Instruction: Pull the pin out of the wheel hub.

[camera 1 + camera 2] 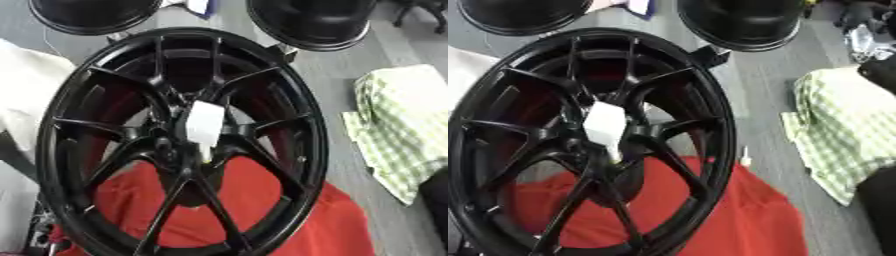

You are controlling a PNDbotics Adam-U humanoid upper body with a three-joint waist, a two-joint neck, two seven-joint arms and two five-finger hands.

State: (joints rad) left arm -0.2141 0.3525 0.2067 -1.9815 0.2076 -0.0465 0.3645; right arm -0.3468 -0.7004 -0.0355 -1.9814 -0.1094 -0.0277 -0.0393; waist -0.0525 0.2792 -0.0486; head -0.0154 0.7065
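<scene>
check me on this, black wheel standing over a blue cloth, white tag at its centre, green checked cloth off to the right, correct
One detail is off: the cloth under the black wheel is red, not blue, as the left eye view shows. The rest holds: a white tag sits at the wheel's centre, and a green checked cloth lies to the right.

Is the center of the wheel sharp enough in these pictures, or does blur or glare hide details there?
Left eye view: white piece on the wheel hub is washed out, soft-edged. Right eye view: equally soft; black spokes merge, white pin distinguishable below the white piece.
</scene>
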